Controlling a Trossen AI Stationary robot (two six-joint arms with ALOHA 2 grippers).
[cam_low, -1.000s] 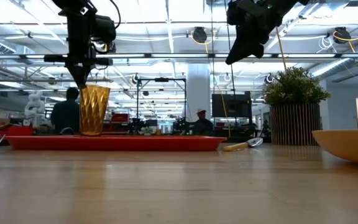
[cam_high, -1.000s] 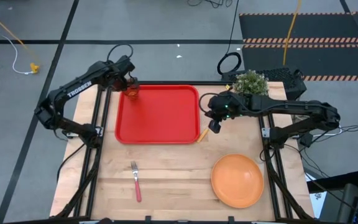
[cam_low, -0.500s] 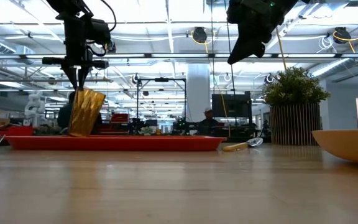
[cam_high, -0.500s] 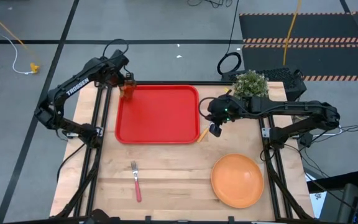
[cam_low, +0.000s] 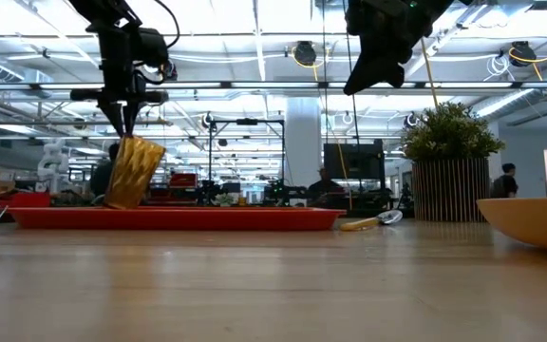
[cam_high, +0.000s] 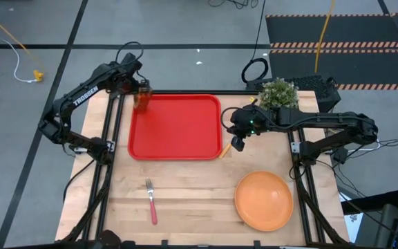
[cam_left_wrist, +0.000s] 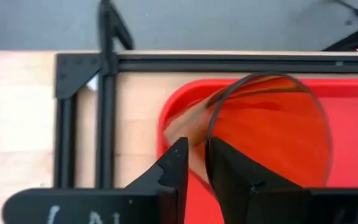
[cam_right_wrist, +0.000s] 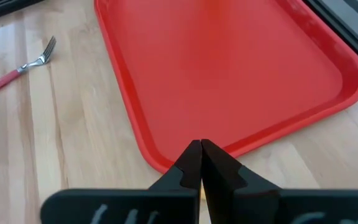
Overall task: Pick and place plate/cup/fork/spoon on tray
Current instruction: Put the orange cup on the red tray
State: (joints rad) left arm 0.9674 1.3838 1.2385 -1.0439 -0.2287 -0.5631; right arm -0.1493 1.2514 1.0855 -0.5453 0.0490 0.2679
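While the left gripper (cam_low: pixel 123 119) is closing on the tilted cup (cam_low: pixel 132 172) at the tray's (cam_high: pixel 178 138) upper-left corner, the closed, empty right gripper (cam_high: pixel 238 144) is hovering mid-frame; plate (cam_high: pixel 264 200), fork (cam_high: pixel 150 200) and spoon (cam_low: pixel 367 222) are waiting off-tray.

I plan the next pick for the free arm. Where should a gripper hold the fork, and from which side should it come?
Probably the pink-red handle of the fork, near its middle, coming straight down from above. It lies flat on the bare table, nothing beside it, so fingers could close across the slim handle; the tines end looks too thin and flat to pinch.
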